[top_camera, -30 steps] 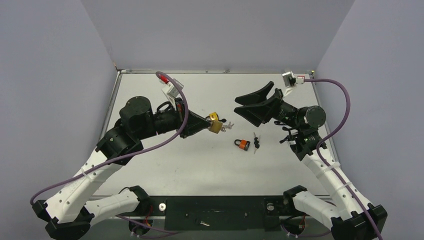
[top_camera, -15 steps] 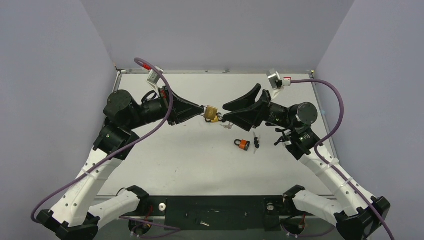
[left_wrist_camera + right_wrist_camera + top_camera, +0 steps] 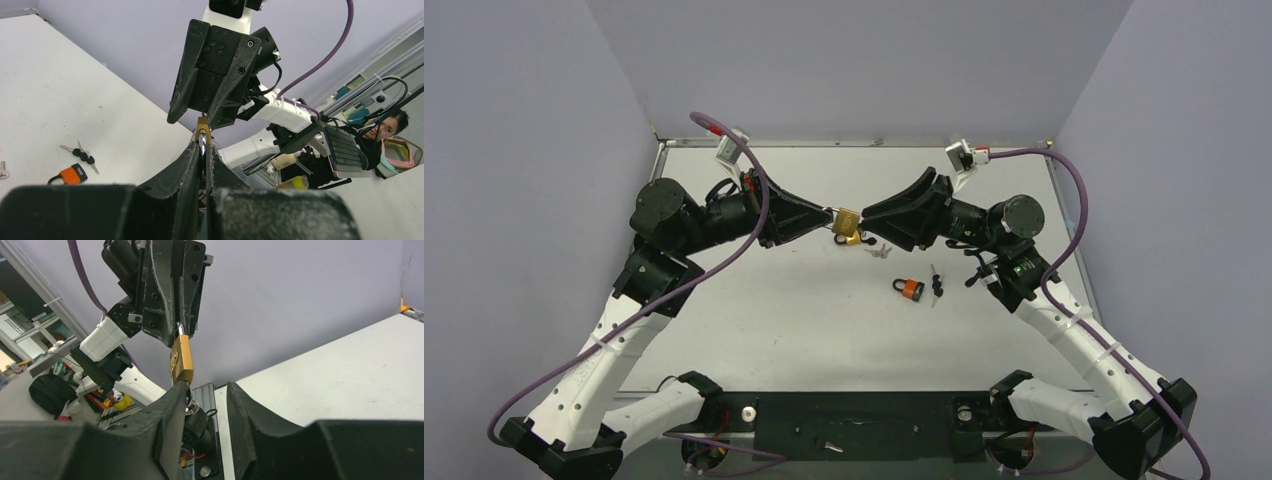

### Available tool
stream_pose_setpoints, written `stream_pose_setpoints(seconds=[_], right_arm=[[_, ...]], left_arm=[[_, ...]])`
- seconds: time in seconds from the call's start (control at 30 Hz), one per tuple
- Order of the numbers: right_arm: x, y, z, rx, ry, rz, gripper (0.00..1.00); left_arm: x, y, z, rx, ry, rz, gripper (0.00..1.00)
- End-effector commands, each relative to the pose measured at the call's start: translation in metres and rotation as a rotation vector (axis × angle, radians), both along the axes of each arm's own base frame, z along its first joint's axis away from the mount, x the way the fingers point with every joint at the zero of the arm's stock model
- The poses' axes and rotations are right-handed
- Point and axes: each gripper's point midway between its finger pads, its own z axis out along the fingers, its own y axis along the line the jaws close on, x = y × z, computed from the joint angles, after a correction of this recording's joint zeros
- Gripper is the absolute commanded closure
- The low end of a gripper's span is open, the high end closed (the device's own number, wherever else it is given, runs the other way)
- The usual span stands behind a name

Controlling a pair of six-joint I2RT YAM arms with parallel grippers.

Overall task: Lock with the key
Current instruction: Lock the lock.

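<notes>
My left gripper (image 3: 830,216) is shut on the silver shackle of the brass padlock (image 3: 847,221) and holds it in the air above the table's middle. In the left wrist view the fingers (image 3: 192,162) pinch the shackle, with the brass body (image 3: 202,134) beyond them. My right gripper (image 3: 865,222) is open and faces it. In the right wrist view its left finger (image 3: 176,395) touches the padlock's base (image 3: 182,360). A small shiny ring (image 3: 192,408) shows under that base. The silver key (image 3: 881,251) lies on the table below; it also shows at the left wrist view's edge (image 3: 2,170).
An orange padlock with a black shackle (image 3: 909,289) lies right of centre, with black-headed keys (image 3: 937,284) beside it. Both show in the left wrist view, the padlock (image 3: 70,175) and the keys (image 3: 82,154). The table (image 3: 754,320) has raised metal edges.
My left arm lifted the brass padlock up and back. My right gripper swung left until its open jaws reached the padlock's base. The things on the table stayed put.
</notes>
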Motion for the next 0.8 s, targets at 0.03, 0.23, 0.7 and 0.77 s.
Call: stream_pose_setpoints(seconds=[0.03,0.23,0.7,0.77], right_arm=[[-0.014,-0.003,0.027,0.048,-0.099,0.010,0.71],[-0.017,-0.001,0.024,0.041,-0.095,0.028,0.83],[-0.021,-0.002,0.011,0.016,-0.075,0.037,1.00],[-0.018,-0.007,0.011,0.025,-0.073,0.018,1.00]], left_arm=[[-0.001,0.002,0.020,-0.054,-0.069,-0.008,1.00],[0.003,0.001,0.019,-0.053,-0.060,-0.004,1.00],[0.018,0.007,0.013,-0.059,-0.055,0.070,1.00],[0.020,0.009,0.012,-0.055,-0.061,0.084,1.00]])
